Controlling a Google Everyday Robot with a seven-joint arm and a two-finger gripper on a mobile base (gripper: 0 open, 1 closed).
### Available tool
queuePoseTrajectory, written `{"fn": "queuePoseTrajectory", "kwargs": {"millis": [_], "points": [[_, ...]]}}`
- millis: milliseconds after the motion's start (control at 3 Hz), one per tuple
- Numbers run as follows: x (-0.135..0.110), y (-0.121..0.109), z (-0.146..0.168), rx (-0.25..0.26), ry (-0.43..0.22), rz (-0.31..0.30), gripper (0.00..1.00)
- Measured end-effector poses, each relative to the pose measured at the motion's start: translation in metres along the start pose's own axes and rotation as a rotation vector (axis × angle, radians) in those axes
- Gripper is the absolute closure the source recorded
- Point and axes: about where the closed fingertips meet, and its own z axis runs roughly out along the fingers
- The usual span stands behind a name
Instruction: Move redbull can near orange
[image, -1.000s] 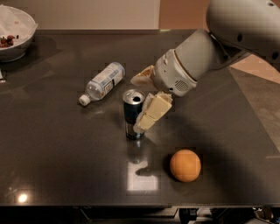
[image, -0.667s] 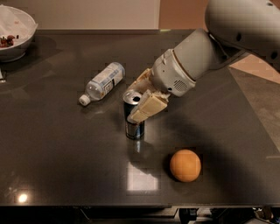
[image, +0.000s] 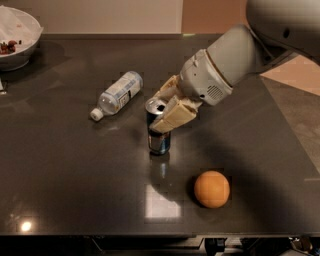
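lifting the can (image: 159, 141) is the step i judge i am in: it is upright just above the desk (image: 75, 170), a little left of centre, and my hand (image: 159, 110) has come in from the right and clasps its upper half. one pale finger lies slantwise across the near side of the can and the other sits behind the rim, so the hand is narrowed to the can's width with the can between. the base looks to be just off the desk, so the lift has begun.

the can is slim, tall and hard, with blue and silver sides and a shiny top with a tab. it looks slick, so i want a firm, level hold.

the orange (image: 212, 189) lies to the front and right, apart from the can, round and matte, lower than the can. next i judge i must raise the can a little more, carry it that way, and set it down upright beside the fruit without nudging it, since it could roll.

the desk is dark and glossy. a clear plastic bottle (image: 117, 94) lies on its side behind, and a white bowl (image: 20, 47) sits at the far left corner.
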Motion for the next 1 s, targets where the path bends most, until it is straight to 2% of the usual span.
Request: {"fn": "queuePoseTrajectory", "kwargs": {"millis": [333,1000], "points": [[0.004,0.007,-0.017,0.007,0.006,0.026,1.0],[0.012,0.029,-0.037,0.011,-0.004,0.071,1.0]]}}
